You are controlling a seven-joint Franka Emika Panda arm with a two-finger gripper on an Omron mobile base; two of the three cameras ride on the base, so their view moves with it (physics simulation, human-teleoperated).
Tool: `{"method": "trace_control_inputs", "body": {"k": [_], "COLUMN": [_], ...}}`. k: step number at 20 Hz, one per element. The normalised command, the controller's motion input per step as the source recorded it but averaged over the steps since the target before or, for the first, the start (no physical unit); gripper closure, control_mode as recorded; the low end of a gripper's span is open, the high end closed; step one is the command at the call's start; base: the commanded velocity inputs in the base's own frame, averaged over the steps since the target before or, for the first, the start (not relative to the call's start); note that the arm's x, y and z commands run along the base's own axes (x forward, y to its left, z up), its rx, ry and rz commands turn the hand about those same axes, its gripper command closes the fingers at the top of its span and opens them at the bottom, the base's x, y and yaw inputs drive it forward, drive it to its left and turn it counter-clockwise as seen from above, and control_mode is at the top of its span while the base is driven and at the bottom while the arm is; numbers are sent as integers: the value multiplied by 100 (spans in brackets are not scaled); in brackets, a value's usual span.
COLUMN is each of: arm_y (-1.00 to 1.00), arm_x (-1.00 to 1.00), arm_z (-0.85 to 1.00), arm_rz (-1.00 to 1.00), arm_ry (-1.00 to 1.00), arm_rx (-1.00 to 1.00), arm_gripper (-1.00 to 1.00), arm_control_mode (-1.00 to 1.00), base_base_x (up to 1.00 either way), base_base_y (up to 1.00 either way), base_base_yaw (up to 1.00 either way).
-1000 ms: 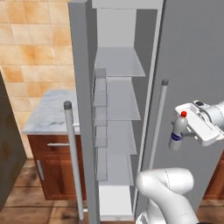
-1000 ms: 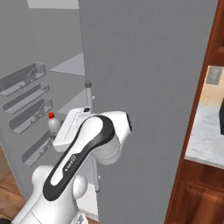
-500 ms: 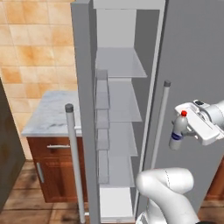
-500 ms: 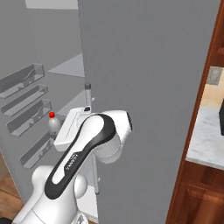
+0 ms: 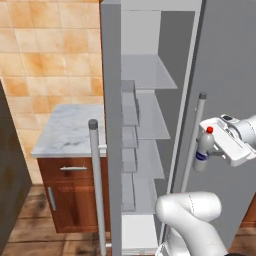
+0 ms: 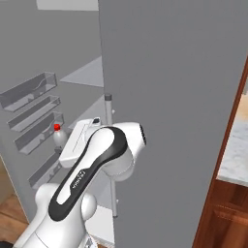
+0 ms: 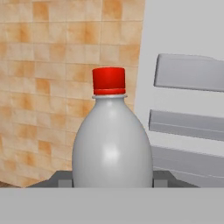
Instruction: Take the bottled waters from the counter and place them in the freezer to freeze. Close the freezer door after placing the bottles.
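Red-capped bottle point(image 5: 202, 150) upright in the tool point(image 5: 214, 150), clamped tight at the body, hanging in front of the open freezer point(image 5: 150, 125) beside the freezer door point(image 5: 111, 125); smooth, bulbous, pale grey plastic, blue label band low down. Glassy pale shelves inside; veined marble counter point(image 5: 65, 132) left.

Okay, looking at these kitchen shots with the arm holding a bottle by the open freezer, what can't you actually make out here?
- Gripper fingertips: hand view, hidden behind the red-capped bottle; left base view, too small.
- Bottle's lower half: right base view, covered by the arm.
- Freezer floor: left base view, blocked by the arm's white link.
- Freezer door outside face: left base view, seen edge-on.
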Motion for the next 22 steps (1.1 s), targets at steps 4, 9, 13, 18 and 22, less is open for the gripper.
{"method": "trace_control_inputs", "body": {"k": [4, 9, 13, 18, 22], "arm_y": [0, 0, 0, 0, 0], "arm_x": [0, 0, 0, 0, 0], "arm_z": [0, 0, 0, 0, 0], "arm_rz": [0, 0, 0, 0, 0], "arm_ry": [0, 0, 0, 0, 0], "arm_rx": [0, 0, 0, 0, 0], "arm_gripper": [100, 100, 100, 100, 100], "arm_control_mode": [100, 100, 100, 100, 100], "base_base_x": [27, 39, 40, 24, 21], "base_base_y": [5, 1, 2, 11, 18], "base_base_yaw": [-2, -1, -1, -1, -2]}}
